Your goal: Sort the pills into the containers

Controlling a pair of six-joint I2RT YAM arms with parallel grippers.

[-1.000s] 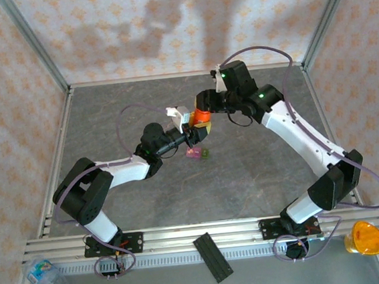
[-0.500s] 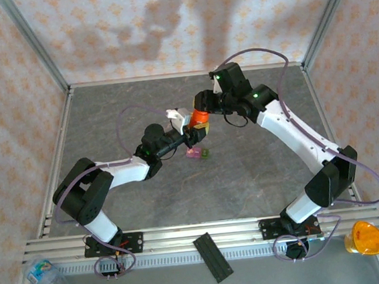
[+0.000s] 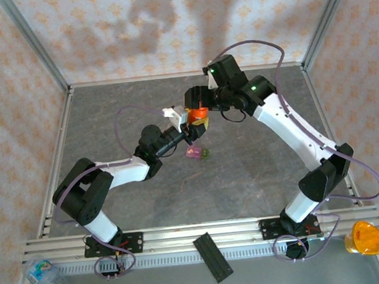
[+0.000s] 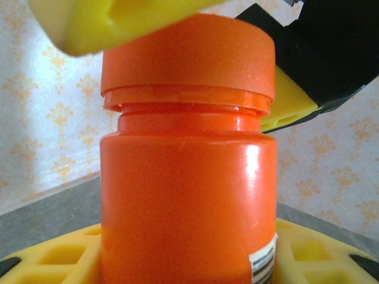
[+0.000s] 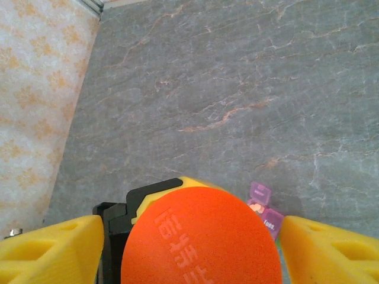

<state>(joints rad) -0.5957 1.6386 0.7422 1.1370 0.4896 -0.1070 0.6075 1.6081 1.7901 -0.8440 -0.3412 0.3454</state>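
Note:
An orange bottle with an orange-red cap is held upright above the table, with my left gripper shut on its body. My right gripper hangs over the cap. It is open, and its yellow fingers stand on either side of the cap. Below the bottle, the containers lie on the grey table as a small pink cluster with one green box. In the right wrist view one pink box is open, with pale orange pills inside.
A black strip lies on the near rail. A clear plastic bottle sits at the bottom left and an orange object at the bottom right. Metal frame posts and patterned walls enclose the table.
My right gripper has gone from shut on the cap to open around it. Both arms and the bottle have shifted slightly to the left and toward the back.

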